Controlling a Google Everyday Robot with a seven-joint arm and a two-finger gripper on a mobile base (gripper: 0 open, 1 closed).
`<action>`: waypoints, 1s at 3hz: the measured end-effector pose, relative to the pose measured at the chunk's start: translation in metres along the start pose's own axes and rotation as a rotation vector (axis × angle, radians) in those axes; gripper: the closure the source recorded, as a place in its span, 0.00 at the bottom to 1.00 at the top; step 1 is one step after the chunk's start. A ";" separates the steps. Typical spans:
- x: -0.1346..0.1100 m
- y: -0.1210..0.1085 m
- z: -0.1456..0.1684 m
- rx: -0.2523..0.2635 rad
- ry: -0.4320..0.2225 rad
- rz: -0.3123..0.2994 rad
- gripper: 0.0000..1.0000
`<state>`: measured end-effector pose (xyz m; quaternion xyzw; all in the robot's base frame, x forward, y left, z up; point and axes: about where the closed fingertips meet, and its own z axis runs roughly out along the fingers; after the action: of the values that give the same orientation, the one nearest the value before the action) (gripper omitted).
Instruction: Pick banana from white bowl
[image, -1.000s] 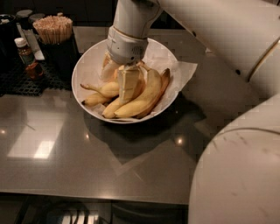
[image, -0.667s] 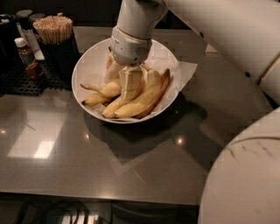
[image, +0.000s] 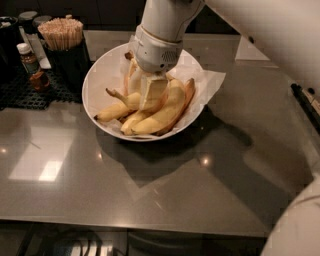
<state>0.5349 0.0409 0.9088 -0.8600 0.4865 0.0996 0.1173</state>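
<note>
The gripper (image: 150, 96) stood lowered into the white bowl (image: 96, 82), among the bananas (image: 170, 109); I could not tell whether it gripped one. I judged the fruit light, soft, easily bruised, best taken across its thick middle.

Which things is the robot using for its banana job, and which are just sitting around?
For the job: bananas, white bowl, claw down in the bowl among the bananas.
Just sitting around: cup of wooden sticks, small bottle, black mat.
</note>
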 end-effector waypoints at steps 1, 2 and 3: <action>0.003 0.001 -0.006 0.017 0.017 0.018 1.00; 0.004 0.002 -0.010 0.058 0.044 0.032 1.00; -0.012 0.005 -0.018 0.188 0.129 0.051 1.00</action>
<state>0.5257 0.0425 0.9292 -0.8372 0.5220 0.0010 0.1632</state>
